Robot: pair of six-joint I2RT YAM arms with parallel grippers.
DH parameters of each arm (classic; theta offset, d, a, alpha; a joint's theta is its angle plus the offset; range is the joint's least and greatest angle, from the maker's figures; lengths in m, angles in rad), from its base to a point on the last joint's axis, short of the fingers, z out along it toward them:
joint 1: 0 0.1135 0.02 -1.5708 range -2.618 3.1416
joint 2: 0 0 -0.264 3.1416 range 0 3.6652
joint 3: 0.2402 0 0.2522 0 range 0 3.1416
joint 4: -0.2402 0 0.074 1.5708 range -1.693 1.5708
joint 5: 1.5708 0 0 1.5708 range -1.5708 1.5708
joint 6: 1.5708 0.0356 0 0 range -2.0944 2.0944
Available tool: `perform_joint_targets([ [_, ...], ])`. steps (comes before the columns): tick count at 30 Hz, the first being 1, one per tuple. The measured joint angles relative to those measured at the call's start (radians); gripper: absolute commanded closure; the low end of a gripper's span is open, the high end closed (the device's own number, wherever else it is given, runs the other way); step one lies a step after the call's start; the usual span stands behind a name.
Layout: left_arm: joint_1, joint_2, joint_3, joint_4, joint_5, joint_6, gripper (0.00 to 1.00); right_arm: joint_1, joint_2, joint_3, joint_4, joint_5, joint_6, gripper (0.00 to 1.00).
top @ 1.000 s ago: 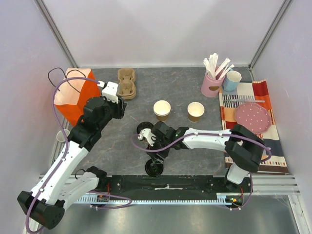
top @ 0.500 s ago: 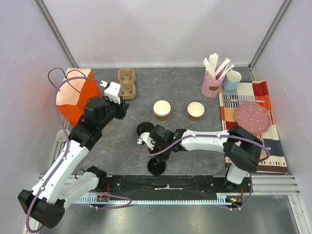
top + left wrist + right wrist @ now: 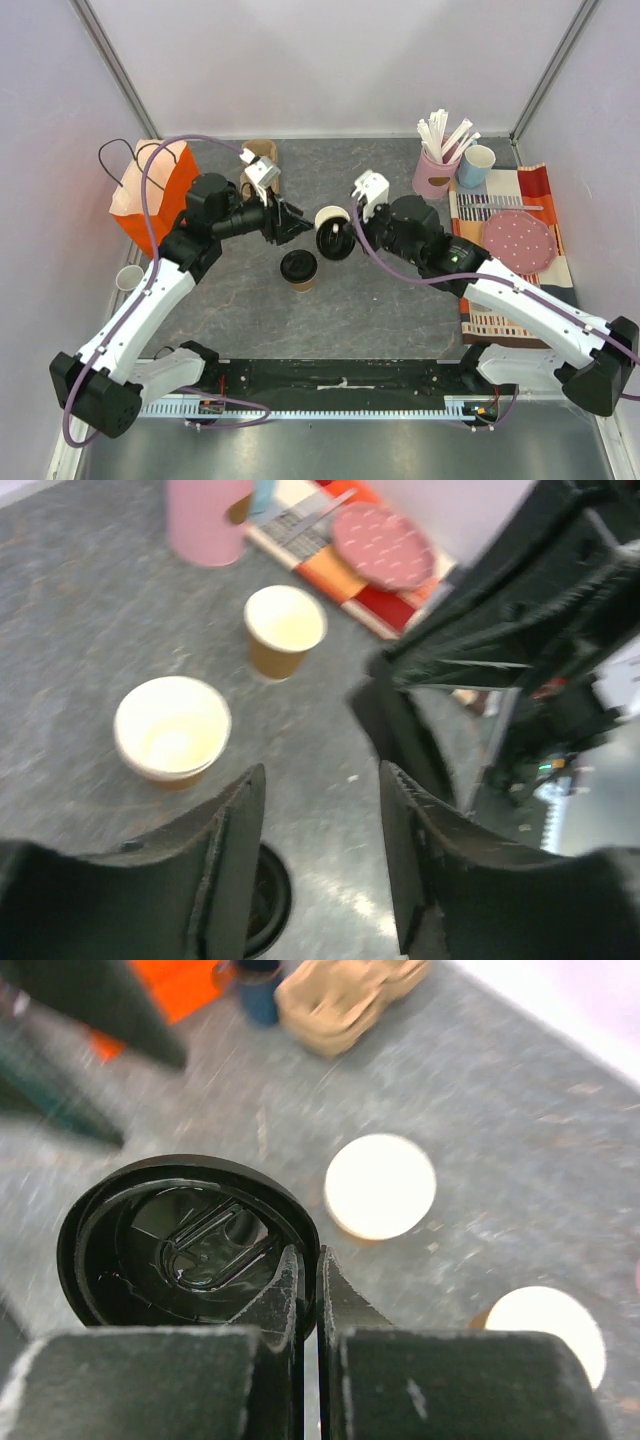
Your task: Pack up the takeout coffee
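Observation:
Two open brown paper cups, cream inside, stand on the grey table (image 3: 80, 610): the near cup (image 3: 172, 728) (image 3: 380, 1185) (image 3: 329, 214) and the far cup (image 3: 285, 630) (image 3: 545, 1325), which the right arm hides from above. My right gripper (image 3: 308, 1255) (image 3: 345, 232) is shut on the rim of a black lid (image 3: 190, 1250) (image 3: 335, 243), held tilted just beside the near cup. My left gripper (image 3: 320, 780) (image 3: 285, 222) hangs open and holds nothing, left of that cup. A second black lid (image 3: 298, 268) (image 3: 262, 900) sits below it, with a brown edge showing underneath.
An orange paper bag (image 3: 150, 195) stands at the back left, with a tan cup carrier (image 3: 260, 165) (image 3: 345, 1000) beside it. At the right are a pink holder of sticks (image 3: 435, 175), a light blue cup (image 3: 477, 165) and a pink plate (image 3: 518, 240) on a striped cloth (image 3: 510, 300).
The right arm has risen from the near table to the cups, now shut on a lid. The left gripper swung right towards the cups. The lid by the front edge is gone.

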Motion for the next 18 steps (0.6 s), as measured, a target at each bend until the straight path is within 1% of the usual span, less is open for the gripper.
perform_joint_targets([
  [1, 0.000, 0.019, 0.017, 0.021, 0.034, -0.030, 0.26, -0.006, -0.007, 0.006, 0.034, 0.054, 0.002, 1.00],
  [3, 0.000, 0.051, 0.048, 0.064, 0.081, -0.094, 0.15, -0.009, 0.000, 0.019, 0.096, 0.144, -0.004, 1.00],
  [4, 0.000, 0.070, 0.068, 0.086, 0.100, -0.130, 0.03, -0.009, 0.009, 0.023, 0.124, 0.176, -0.010, 1.00],
  [5, 0.000, 0.087, 0.085, 0.110, 0.120, -0.166, 0.00, -0.009, 0.019, 0.026, 0.142, 0.197, -0.016, 1.00],
  [10, 0.000, 0.140, 0.123, 0.222, 0.186, -0.295, 0.00, -0.011, 0.081, 0.067, 0.183, 0.269, -0.049, 1.00],
  [15, 0.000, 0.164, 0.134, 0.214, 0.192, -0.307, 0.00, -0.015, 0.081, 0.076, 0.196, 0.267, -0.066, 1.00],
  [18, 0.000, 0.188, 0.147, 0.196, 0.185, -0.303, 0.06, -0.016, 0.076, 0.077, 0.209, 0.249, -0.072, 1.00],
])
